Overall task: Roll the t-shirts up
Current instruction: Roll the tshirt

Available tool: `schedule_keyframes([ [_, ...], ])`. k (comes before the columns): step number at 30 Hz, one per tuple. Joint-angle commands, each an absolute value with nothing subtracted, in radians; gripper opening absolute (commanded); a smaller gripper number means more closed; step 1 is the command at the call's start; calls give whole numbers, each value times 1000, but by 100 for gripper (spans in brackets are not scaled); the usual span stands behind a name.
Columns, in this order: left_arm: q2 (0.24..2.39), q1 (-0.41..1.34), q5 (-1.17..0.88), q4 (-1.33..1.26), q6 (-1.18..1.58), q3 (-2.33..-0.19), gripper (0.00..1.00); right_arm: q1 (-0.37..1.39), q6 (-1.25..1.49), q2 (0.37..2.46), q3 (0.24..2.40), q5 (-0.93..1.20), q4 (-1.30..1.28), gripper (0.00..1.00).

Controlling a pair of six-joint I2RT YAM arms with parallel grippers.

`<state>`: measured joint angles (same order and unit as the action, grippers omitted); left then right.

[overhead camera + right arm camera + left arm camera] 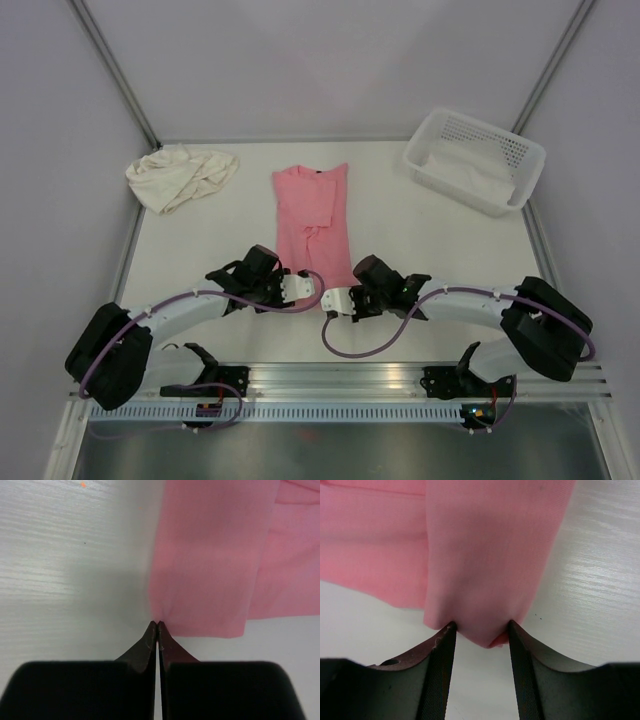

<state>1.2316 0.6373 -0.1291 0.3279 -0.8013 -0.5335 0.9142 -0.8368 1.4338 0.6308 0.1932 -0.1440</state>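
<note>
Top external view: a white bench [420, 240] stands between pale grey walls [330, 60], with a crumpled cream t-shirt [182, 177] at 10 o'clock and a white basket [488, 138] at 2. The pink t-shirt [312, 215] lies flat at centre, long axis 12 to 6, collar at 12. The right pincer [157, 624], pressed together, nips its hem. The left pincer [481, 626] is spread, with the hem between its tips.

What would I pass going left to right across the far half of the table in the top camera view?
cream t-shirt → salmon-pink t-shirt → white basket
</note>
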Motion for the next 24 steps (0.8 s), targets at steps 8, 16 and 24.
schedule_keyframes([
  [8, 1255, 640, -112, 333, -851, -509, 53, 916, -831, 1379, 653, 252, -207, 37],
  [16, 1092, 640, -181, 426, -857, -514, 60, 917, -775, 1396, 649, 232, -81, 43],
  [24, 1012, 641, -196, 462, -882, -469, 61, 919, -799, 1428, 654, 227, -81, 44],
])
